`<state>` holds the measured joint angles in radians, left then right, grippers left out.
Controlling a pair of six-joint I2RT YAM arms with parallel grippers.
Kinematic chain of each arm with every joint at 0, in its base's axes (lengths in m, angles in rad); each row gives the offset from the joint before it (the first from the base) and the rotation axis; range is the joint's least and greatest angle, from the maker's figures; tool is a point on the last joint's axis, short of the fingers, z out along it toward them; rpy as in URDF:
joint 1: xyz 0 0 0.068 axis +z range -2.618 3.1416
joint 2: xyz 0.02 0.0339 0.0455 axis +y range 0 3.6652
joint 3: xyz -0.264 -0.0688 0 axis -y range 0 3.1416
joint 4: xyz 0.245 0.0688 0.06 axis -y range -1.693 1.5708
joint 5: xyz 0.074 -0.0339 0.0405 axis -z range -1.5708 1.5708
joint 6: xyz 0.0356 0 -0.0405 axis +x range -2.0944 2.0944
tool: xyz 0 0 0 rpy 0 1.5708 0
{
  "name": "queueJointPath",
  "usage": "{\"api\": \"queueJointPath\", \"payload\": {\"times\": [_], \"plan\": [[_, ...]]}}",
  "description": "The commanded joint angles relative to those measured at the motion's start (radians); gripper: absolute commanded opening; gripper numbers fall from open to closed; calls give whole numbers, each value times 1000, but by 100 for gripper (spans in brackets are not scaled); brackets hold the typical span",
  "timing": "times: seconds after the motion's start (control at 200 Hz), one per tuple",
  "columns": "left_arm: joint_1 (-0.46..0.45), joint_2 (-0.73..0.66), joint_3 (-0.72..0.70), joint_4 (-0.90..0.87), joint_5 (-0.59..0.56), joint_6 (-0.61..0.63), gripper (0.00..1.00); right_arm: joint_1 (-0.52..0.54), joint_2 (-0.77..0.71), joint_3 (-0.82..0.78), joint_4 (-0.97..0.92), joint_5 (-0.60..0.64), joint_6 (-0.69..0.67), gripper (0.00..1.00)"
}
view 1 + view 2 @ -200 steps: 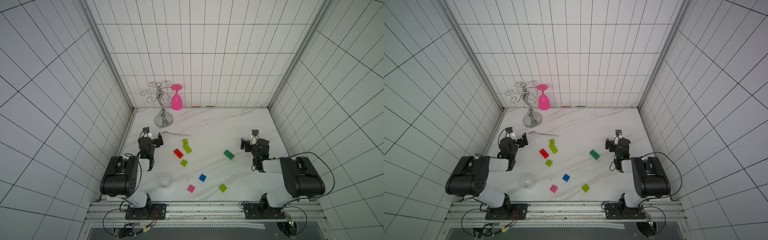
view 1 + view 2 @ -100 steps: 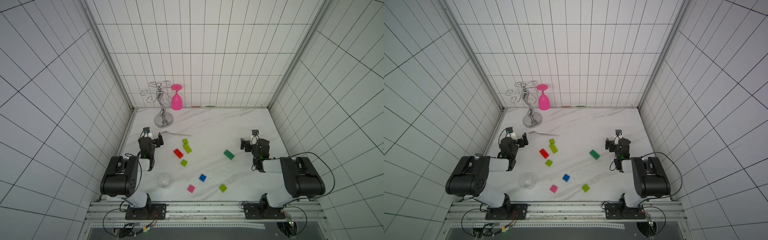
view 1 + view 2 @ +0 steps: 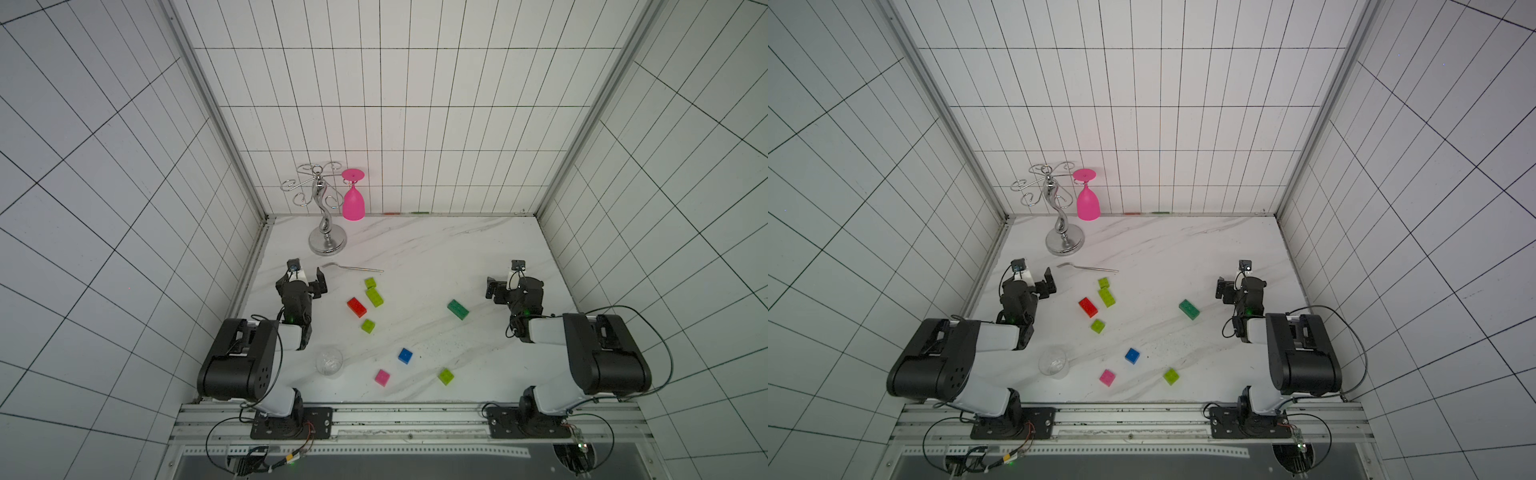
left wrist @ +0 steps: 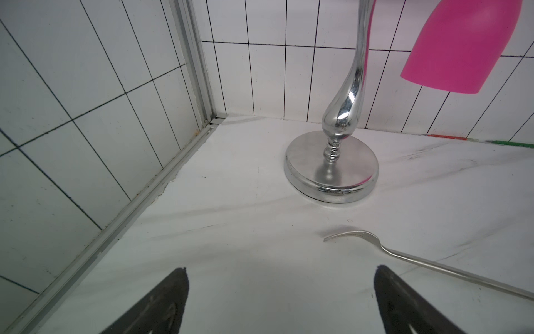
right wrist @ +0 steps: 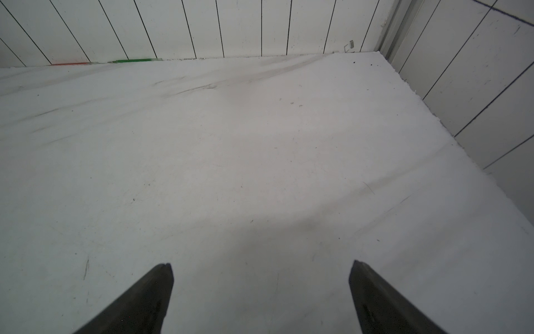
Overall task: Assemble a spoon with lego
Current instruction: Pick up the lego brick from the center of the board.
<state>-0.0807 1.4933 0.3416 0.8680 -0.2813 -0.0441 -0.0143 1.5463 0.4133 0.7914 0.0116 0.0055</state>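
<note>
Nothing of the spoon is seen built on the marble table point(image 3: 436, 249). The left gripper point(image 4: 279, 273) and right gripper point(image 5: 261, 264) are held wide and empty at the left and right edges, apart from every piece. The lego point(image 3: 368, 326) is scattered loose, none stacked: the dark-green brick point(image 3: 458, 310) right of centre, the red brick point(image 3: 356, 307) and three lime bricks point(image 3: 374, 297) left of centre, the blue brick point(image 3: 405, 356), pink brick point(image 3: 382, 377) and fourth lime brick point(image 3: 445, 376) nearer. All joining is judged left to do
</note>
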Motion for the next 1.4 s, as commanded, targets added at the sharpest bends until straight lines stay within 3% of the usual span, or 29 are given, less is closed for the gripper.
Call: {"api": "queueJointPath", "payload": {"times": [0.0,0.05,0.155,0.22,0.335,0.42,0.485,0.545,0.635,0.735,0.815,0.925,1.08,1.175,1.394], "plan": [[-88,-134,28,-53,-167,71,99,70,-88,62,-107,167,-14,99],[-103,-200,70,-173,-206,8,99,120,-138,149,-313,272,7,99],[-89,-361,181,-521,-275,-307,99,198,-172,355,-726,400,148,99],[-76,-439,242,-693,-179,-407,99,226,-182,466,-949,338,214,99],[-74,-593,278,-846,34,-499,99,299,-222,553,-1214,294,308,99],[-59,-735,277,-989,82,-717,99,336,-246,578,-1363,241,350,98],[-2,-845,272,-1034,265,-795,99,365,-269,576,-1446,149,368,92],[40,-931,310,-1131,409,-785,99,417,-308,545,-1493,106,399,88],[-38,-975,460,-1388,418,-602,99,541,-374,471,-1519,108,481,86],[-65,-1010,548,-1538,449,-471,99,662,-425,385,-1570,135,684,84],[-84,-1054,560,-1595,420,-406,99,749,-429,341,-1622,146,879,82],[-142,-1105,525,-1613,361,-380,99,914,-397,323,-1689,167,1151,69],[-168,-1139,438,-1567,350,-363,99,1141,-363,283,-1647,201,1507,67],[-194,-1153,445,-1568,350,-351,99,1188,-287,277,-1584,180,1629,64],[-262,-1183,439,-1586,329,-339,99,1203,-83,368,-1626,129,1707,58]]}}
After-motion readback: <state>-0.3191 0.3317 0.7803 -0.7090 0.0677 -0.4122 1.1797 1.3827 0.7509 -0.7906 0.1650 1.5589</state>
